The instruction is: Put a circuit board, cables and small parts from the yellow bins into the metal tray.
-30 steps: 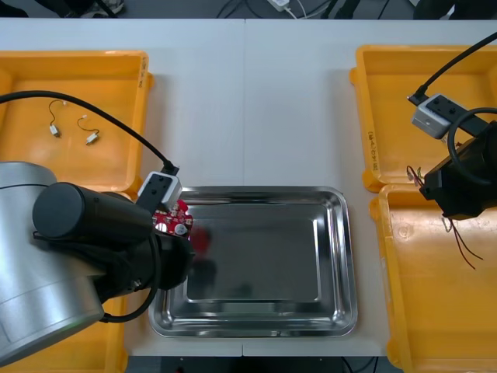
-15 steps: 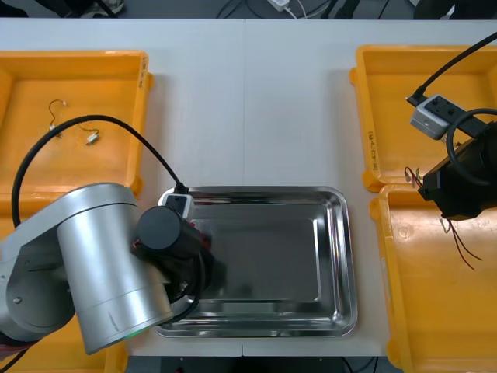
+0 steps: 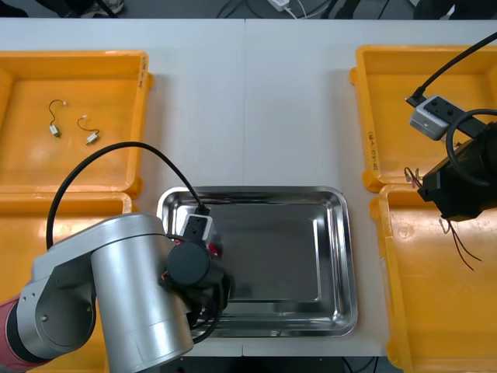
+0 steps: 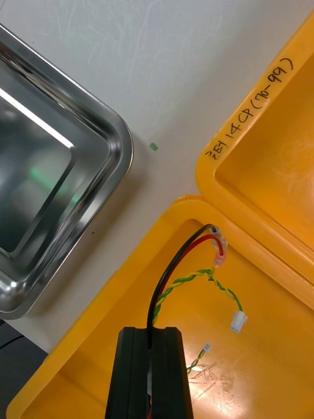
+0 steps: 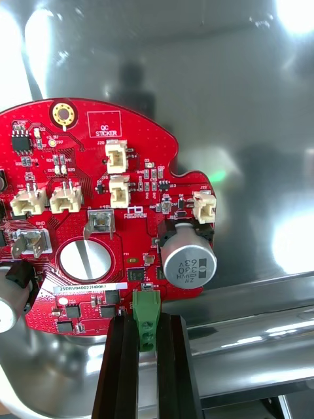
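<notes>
Front view has the left arm (image 3: 132,295) swung in from the far left corner of the metal tray (image 3: 345,233), where it hung a second ago, to cover the tray's near left part; a sliver of red shows beside the wrist; the right arm has not moved in that time. Left wrist view finds the left gripper (image 5: 147,321) clenched on the green connector at the edge of the circuit board (image 5: 98,203), which hangs over the shiny tray floor, inside the rim; whether it touches the floor I cannot tell. By my reading the board is about to be set down, with the release yet to come. Over the near right yellow bin (image 3: 435,311), the right gripper (image 4: 156,334) is pinched on a black and red cable (image 4: 176,262), lifted and waiting. The board is printed "QC STICKER"; its capacitor reads "330" and "63V"; the far right bin's rim carries handwriting, roughly "14 CP (70-99)".
</notes>
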Controlling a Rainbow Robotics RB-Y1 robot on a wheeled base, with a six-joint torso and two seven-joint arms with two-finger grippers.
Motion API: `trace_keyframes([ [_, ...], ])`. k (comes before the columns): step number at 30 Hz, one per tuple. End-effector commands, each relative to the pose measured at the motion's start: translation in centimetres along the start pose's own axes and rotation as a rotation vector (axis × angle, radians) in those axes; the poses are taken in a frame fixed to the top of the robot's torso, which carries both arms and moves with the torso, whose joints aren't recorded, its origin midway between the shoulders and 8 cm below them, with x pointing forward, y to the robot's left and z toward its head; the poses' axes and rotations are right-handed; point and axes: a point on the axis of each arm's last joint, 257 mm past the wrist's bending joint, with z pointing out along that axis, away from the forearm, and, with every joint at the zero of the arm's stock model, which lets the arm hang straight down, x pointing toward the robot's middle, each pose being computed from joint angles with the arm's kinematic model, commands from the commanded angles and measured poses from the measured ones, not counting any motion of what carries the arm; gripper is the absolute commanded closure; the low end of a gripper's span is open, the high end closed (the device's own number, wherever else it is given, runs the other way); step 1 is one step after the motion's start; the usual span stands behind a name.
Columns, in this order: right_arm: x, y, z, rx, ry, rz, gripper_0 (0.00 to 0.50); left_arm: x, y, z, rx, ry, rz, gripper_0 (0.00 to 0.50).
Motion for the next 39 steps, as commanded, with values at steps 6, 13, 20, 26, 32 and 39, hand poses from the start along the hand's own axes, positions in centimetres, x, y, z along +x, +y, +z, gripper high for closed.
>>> trace_keyframes([
  [6,-1.1,1.1,-0.7,-0.003,-0.025,-0.025,0.5,-0.5,-3.4,-0.6,0.082,-0.029,-0.085,0.5],
  [13,-1.0,1.2,-0.6,-0.009,-0.022,-0.029,0.5,-0.2,-3.7,0.2,0.085,-0.021,-0.093,0.5],
  [20,-1.0,1.4,-0.7,-0.014,-0.023,-0.035,0.5,-0.4,-3.9,0.6,0.089,-0.023,-0.103,0.5],
  [26,-1.0,1.4,-0.6,-0.018,-0.021,-0.035,0.5,-0.4,-3.9,0.9,0.089,-0.02,-0.108,0.5],
  [32,-1.0,1.5,-0.7,-0.021,-0.021,-0.036,0.5,-0.4,-3.8,1.0,0.089,-0.022,-0.113,0.499],
  [39,-1.0,1.6,-0.7,-0.024,-0.021,-0.039,0.5,-0.5,-4.1,1.0,0.099,-0.028,-0.122,0.466],
])
